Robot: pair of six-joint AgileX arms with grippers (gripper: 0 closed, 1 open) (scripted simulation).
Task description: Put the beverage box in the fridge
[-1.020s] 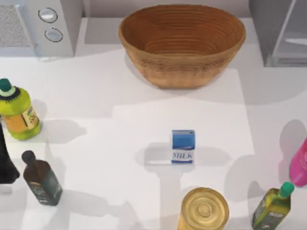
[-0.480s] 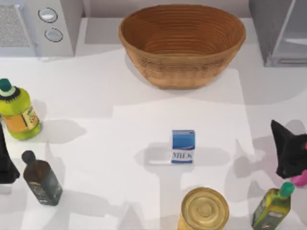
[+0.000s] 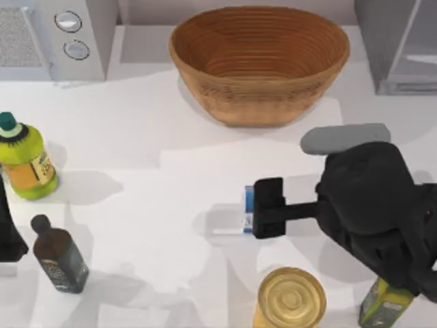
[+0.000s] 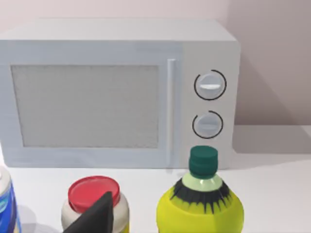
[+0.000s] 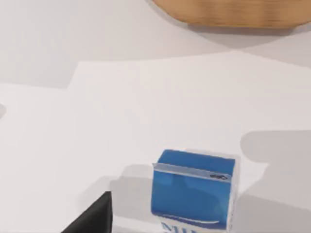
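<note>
From above, the right arm reaches in from the desk's (image 3: 136, 137) right side, and its right gripper (image 3: 268, 208) sits over the beverage box (image 3: 248, 199), covering all but a thin blue-and-white strip on the box's left edge; whether the jaws are open or closed cannot be told from here. The box stands near the desk's middle, well apart from the fridge (image 3: 399, 44) at the far right corner. Straight behind the box lies the wicker basket (image 3: 259, 61), at the far middle of the desk. A gold-lidded can (image 3: 291, 298) stands just near-side of the box, and a green oil bottle (image 3: 382, 304) is partly hidden under the right arm. On the left are a yellow-green bottle (image 3: 24, 160), a dark bottle (image 3: 59, 256) and the microwave (image 3: 54, 37) with two round knobs. The left gripper (image 3: 8, 229) is parked at the left edge — its jaws cannot be judged either. The left wrist view faces the microwave (image 4: 116, 92), with the yellow-green bottle (image 4: 201, 204) and a red-lidded jar (image 4: 95, 196) before it, and a dark fingertip (image 4: 99, 216) low in frame. The right wrist view shows the beverage box (image 5: 194, 189) upright on the desk (image 5: 97, 97), the top of its lettering just visible, the basket's rim (image 5: 233, 12) beyond, and one dark fingertip (image 5: 97, 216) beside the box, seemingly not touching.
</note>
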